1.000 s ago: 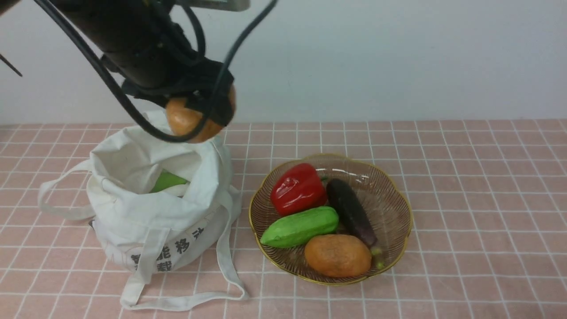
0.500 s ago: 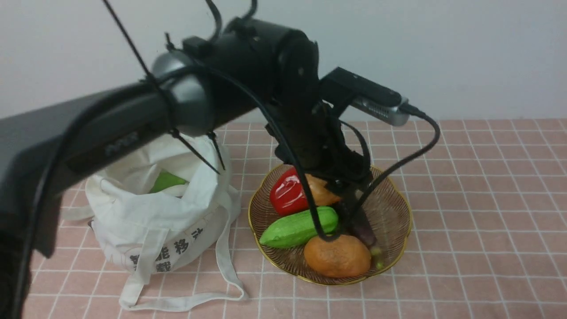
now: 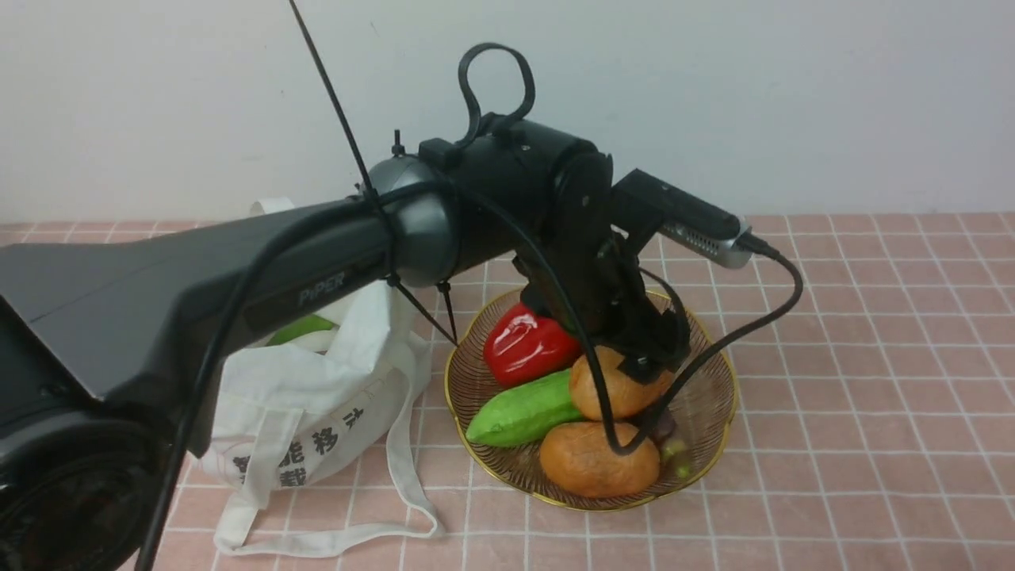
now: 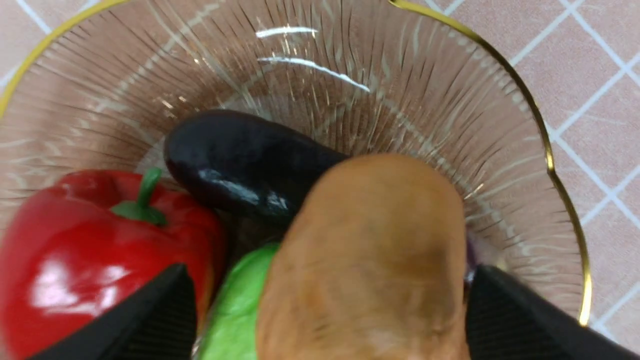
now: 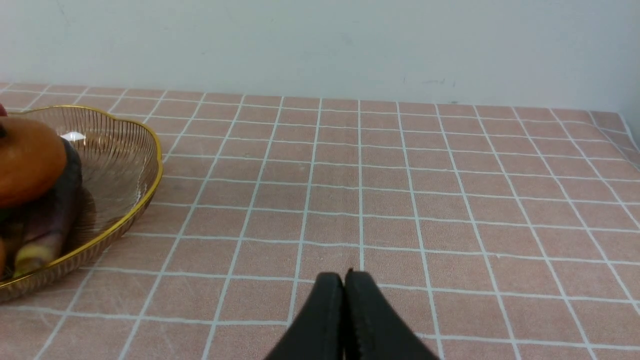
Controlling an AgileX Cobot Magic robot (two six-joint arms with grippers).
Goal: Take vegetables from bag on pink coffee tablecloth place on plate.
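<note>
Left wrist view, potato lying between the open fingers

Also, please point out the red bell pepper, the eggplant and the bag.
Red bell pepper (image 3: 526, 346): front view, glossy side.
Eggplant (image 4: 245, 157): left wrist view, dark body.
Bag (image 3: 349, 404): front view, printed side.

The robot's left arm reaches forward and to its right, bent downward at the wrist, and the left gripper points down with its fingers spread apart – while the right gripper has its two fingertips brought together.
</note>
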